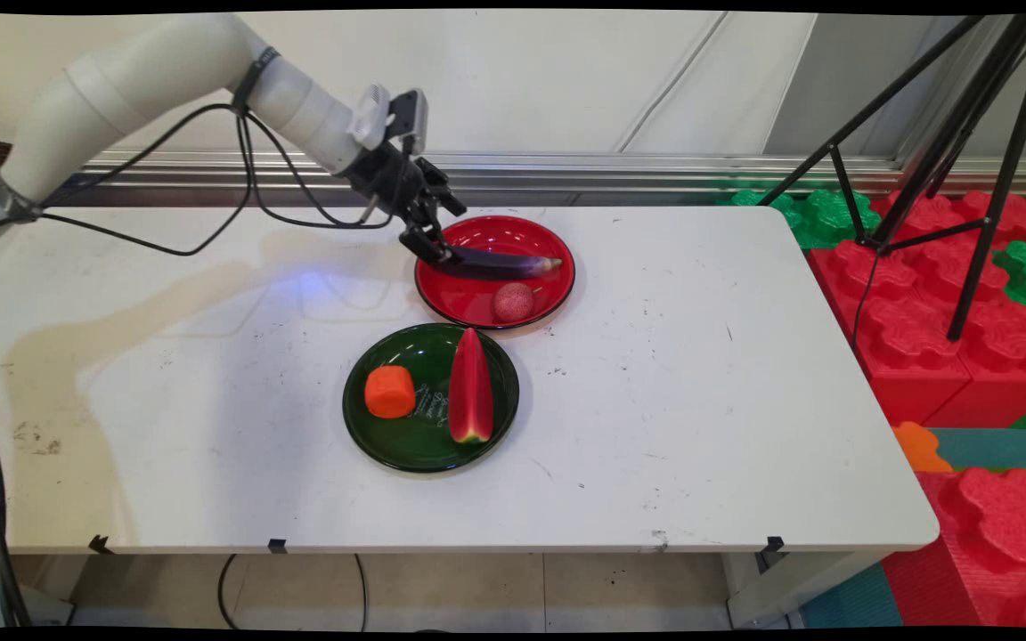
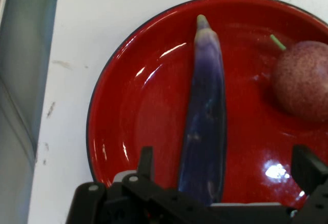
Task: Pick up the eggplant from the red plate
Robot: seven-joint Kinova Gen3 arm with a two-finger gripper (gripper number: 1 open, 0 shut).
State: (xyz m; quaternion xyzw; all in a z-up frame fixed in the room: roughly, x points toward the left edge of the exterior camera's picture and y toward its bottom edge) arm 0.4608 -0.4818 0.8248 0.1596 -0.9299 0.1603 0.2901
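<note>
Gripper (image 1: 435, 249): centre-top of the main view, low over the left rim of the red plate (image 1: 557, 294), fingers spread wide on either side of the eggplant's (image 1: 500, 263) thick end, not closed on it. Eggplant: purple, lying across the plate. Round reddish fruit (image 1: 513, 302): same plate, lower right. Green plate (image 1: 411, 445): centre frame, holding an orange piece (image 1: 389, 392) and a watermelon slice (image 1: 470, 388). White table (image 1: 700, 401) beneath.

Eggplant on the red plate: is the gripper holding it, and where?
Not gripped: the fingers stand open astride the eggplant's thick end, which lies on the red plate.
</note>
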